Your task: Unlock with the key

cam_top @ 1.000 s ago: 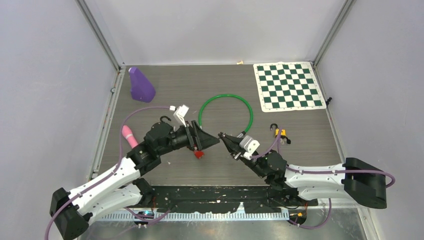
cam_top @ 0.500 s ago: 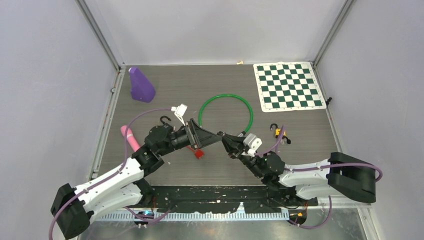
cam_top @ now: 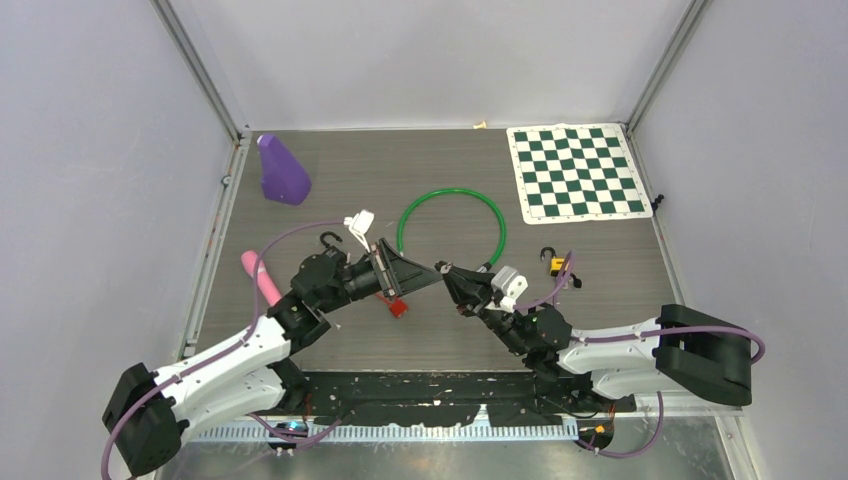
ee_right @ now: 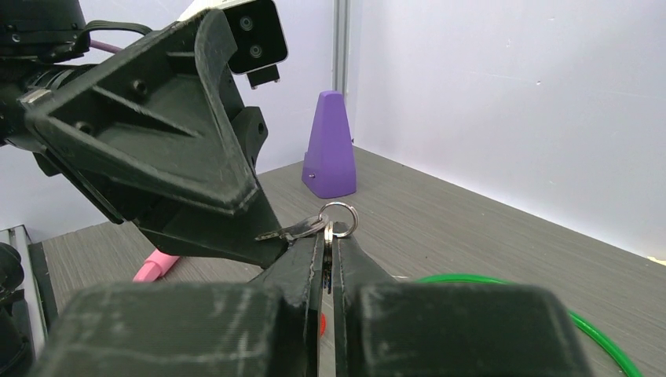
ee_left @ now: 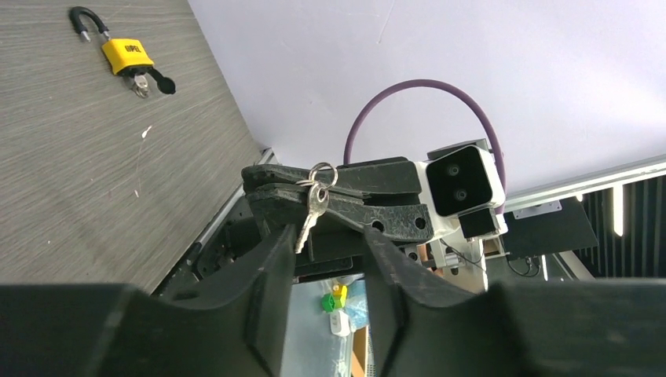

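At centre, right gripper (ee_right: 328,236) pinching key (ee_right: 294,230), just beside left gripper (ee_left: 326,239)

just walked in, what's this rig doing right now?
Looks like a mid-air key handoff. The right end effector is shut on the key near its ring. The left end effector sits right at the blade with its jaws apart, not gripping it. The yellow padlock lies on the table, away from both arms.
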`<act>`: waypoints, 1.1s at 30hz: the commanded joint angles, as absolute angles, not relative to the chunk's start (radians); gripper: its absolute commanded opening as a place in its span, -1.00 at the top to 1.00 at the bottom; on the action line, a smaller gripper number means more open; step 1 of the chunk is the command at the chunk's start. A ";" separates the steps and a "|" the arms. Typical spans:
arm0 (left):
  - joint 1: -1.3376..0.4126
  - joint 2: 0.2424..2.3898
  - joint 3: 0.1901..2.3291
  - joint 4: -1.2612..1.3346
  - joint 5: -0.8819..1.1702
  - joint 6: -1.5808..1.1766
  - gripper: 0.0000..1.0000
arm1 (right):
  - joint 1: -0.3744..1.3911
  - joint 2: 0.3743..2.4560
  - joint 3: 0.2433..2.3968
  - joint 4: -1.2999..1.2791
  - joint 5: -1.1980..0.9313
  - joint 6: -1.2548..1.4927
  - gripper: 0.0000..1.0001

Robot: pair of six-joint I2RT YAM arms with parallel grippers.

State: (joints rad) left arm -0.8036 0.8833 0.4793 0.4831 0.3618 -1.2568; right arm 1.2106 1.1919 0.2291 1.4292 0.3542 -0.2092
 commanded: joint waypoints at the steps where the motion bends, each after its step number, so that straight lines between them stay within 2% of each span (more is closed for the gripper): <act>1: -0.801 0.881 0.472 0.564 0.354 -1.273 0.33 | 1.209 1.195 0.242 1.516 0.360 -0.207 0.89; 6: -0.801 0.882 0.469 0.564 0.349 -1.275 0.54 | 1.209 1.200 0.242 1.516 0.359 -0.207 0.89; 13: -0.801 0.879 0.468 0.558 0.345 -1.267 1.00 | 1.209 1.198 0.239 1.516 0.357 -0.208 0.89; 19: -0.791 0.850 0.491 0.454 0.338 -1.176 1.00 | 1.209 1.184 0.229 1.510 0.365 -0.218 0.89; 21: -0.763 0.833 0.534 0.319 0.358 -1.091 1.00 | 1.209 1.161 0.216 1.494 0.384 -0.218 0.73; 24: -0.689 0.816 0.645 0.036 0.399 -0.902 1.00 | 1.208 1.094 0.196 1.410 0.427 -0.201 0.37; 25: -0.669 0.818 0.693 -0.069 0.403 -0.828 1.00 | 1.208 1.038 0.194 1.321 0.430 -0.187 0.29; 26: -0.655 0.824 0.741 -0.179 0.403 -0.744 1.00 | 1.207 1.001 0.199 1.254 0.430 -0.179 0.11; 27: -0.646 0.835 0.798 -0.285 0.392 -0.667 1.00 | 1.207 0.923 0.220 1.087 0.426 -0.155 0.02; 30: -0.644 0.879 0.946 -0.528 0.368 -0.442 1.00 | 1.191 0.783 0.306 0.717 0.375 -0.112 -0.48; 33: -0.643 0.918 1.054 -0.687 0.393 -0.235 1.00 | 1.153 0.658 0.391 0.426 0.266 -0.080 -0.66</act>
